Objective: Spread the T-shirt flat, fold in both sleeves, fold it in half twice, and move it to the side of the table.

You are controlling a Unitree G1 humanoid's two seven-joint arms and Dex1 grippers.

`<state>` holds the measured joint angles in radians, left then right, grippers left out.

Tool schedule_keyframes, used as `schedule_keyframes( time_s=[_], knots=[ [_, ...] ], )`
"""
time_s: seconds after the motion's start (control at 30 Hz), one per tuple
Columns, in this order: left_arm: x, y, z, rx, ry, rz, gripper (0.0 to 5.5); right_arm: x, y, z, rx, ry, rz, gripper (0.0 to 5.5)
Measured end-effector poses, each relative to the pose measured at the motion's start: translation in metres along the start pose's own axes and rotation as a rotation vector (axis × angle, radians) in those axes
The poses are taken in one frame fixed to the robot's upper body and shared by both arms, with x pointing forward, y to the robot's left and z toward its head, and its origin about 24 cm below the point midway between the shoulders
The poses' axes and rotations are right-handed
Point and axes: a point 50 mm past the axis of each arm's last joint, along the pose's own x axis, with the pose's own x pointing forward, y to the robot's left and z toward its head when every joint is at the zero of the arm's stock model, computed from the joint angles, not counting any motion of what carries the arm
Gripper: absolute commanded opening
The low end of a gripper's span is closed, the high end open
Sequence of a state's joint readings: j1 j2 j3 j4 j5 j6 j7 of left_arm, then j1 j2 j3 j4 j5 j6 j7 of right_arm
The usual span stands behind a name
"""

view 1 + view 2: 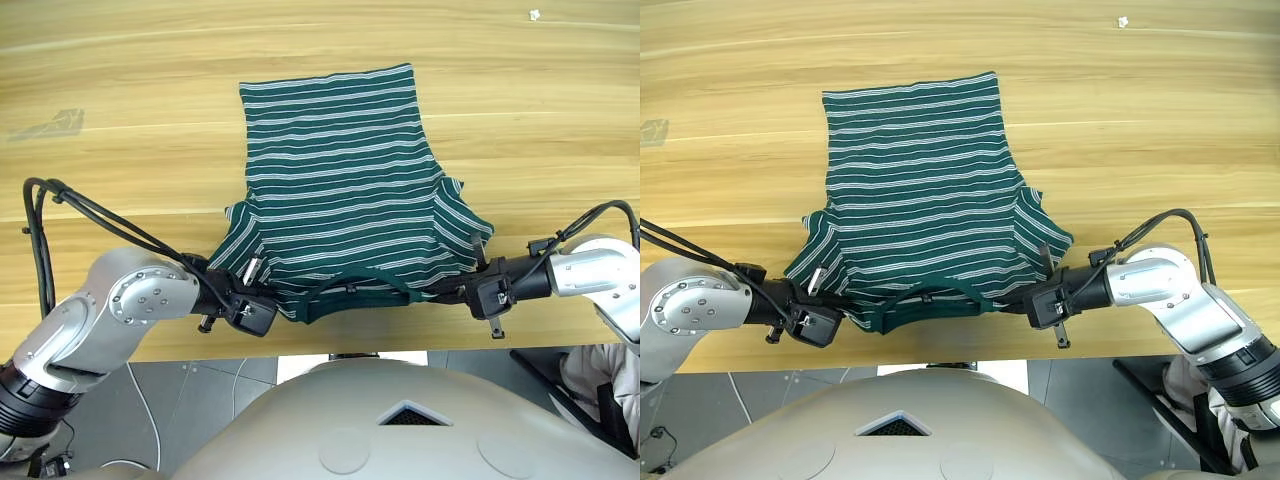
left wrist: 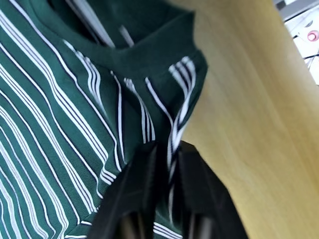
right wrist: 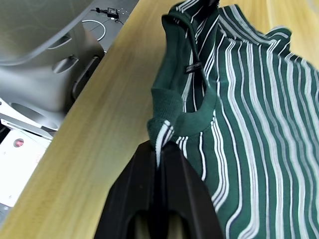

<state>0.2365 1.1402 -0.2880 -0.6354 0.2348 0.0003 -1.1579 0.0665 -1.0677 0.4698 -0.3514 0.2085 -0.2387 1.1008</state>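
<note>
Shirt point(image 1: 340, 180) lies on table point(image 1: 120, 80), hem far, collar point(image 1: 352, 292) at near edge. Left gripper point(image 1: 250, 302) clamped on left shoulder cloth, right gripper point(image 1: 478, 285) clamped on right shoulder, fingers pressed together on fabric. Sleeves stick out a little at both sides, not yet folded. Step looks like spreading flat. Next move probably needs even pull from both sides, then release and take the sleeves.

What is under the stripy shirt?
The wooden table shows around the shirt, so the shirt lies on that. Anything flat beneath it is covered and cannot be seen.
</note>
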Motion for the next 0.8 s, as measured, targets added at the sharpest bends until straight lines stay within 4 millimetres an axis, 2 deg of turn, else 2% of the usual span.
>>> schedule_keyframes(
  time_s=[0.2, 0.43, 0.57, 0.63, 0.7, 0.8],
  knots=[
    [-0.006, -0.008, 0.005, -0.012, -0.028, -0.051, 2.09, 0.004, 0.011, 0.005, 0.066, -0.023, 0.073, 0.00],
    [-0.017, -0.017, 0.009, -0.103, -0.105, -0.154, 3.11, 0.004, 0.018, 0.002, 0.141, -0.019, 0.112, 1.21],
    [-0.021, -0.016, 0.006, -0.134, -0.109, -0.146, 3.82, 0.002, 0.021, 0.000, 0.175, 0.000, 0.155, 2.02],
    [-0.022, -0.016, 0.002, -0.160, -0.107, -0.140, 4.00, 0.000, 0.021, -0.002, 0.184, 0.010, 0.158, 2.23],
    [-0.022, -0.012, -0.002, -0.188, -0.108, -0.077, 4.00, -0.004, 0.017, -0.002, 0.173, 0.020, 0.127, 2.23],
    [-0.025, 0.007, -0.006, -0.234, -0.140, 0.179, 4.00, -0.010, 0.001, 0.001, 0.115, 0.008, -0.011, 2.23]
  ],
)
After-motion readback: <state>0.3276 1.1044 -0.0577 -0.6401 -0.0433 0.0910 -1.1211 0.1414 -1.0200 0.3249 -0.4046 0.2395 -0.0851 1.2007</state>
